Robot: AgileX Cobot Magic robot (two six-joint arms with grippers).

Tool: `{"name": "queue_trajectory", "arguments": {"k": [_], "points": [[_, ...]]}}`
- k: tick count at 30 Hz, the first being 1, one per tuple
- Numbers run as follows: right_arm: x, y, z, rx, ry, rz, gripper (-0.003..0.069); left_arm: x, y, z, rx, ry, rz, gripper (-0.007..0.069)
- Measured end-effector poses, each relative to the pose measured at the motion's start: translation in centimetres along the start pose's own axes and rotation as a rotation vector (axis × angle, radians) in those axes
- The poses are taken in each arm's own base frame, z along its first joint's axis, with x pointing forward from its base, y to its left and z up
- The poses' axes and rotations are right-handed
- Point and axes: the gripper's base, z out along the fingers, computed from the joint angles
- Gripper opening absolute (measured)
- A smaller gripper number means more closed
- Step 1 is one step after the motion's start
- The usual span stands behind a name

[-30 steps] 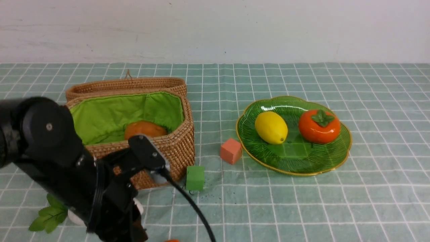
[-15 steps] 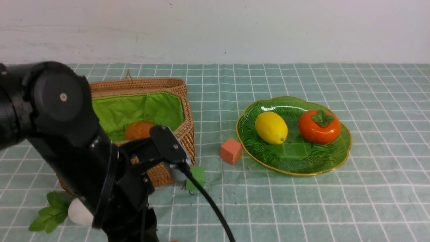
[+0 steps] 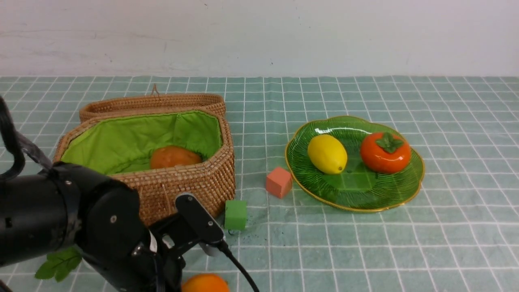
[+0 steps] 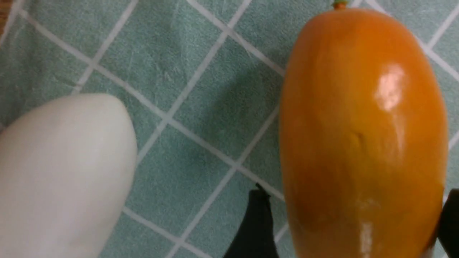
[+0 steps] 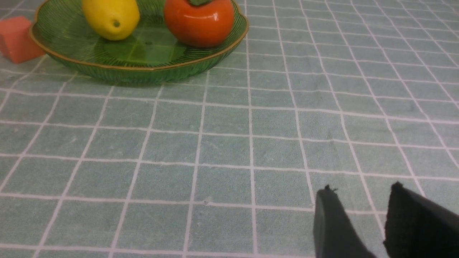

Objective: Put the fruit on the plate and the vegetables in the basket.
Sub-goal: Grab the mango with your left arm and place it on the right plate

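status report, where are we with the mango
Left gripper open, straddling mango on tablecloth. Right gripper open, empty. Radish beside mango, not touching. Lemon, persimmon on plate.

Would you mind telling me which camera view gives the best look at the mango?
The left wrist view: the mango lies close up, nearly whole, on the cloth beside the white radish. In the front view the mango is cut off at the bottom edge. The right wrist view misses it.
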Motion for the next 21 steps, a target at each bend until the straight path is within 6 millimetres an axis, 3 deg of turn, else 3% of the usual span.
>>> {"name": "queue_trajectory", "arguments": {"k": [5,21], "points": [[0.0,0.0,0.0,0.0,0.0,0.0,0.0239,-0.23,0.16,0.57,-0.008,-0.013,-0.005,0.0489],[-0.02,0.0,-0.01,0.0,-0.001,0.0,0.0239,-0.21,0.24,0.62,-0.016,-0.007,0.008,0.049]]}}
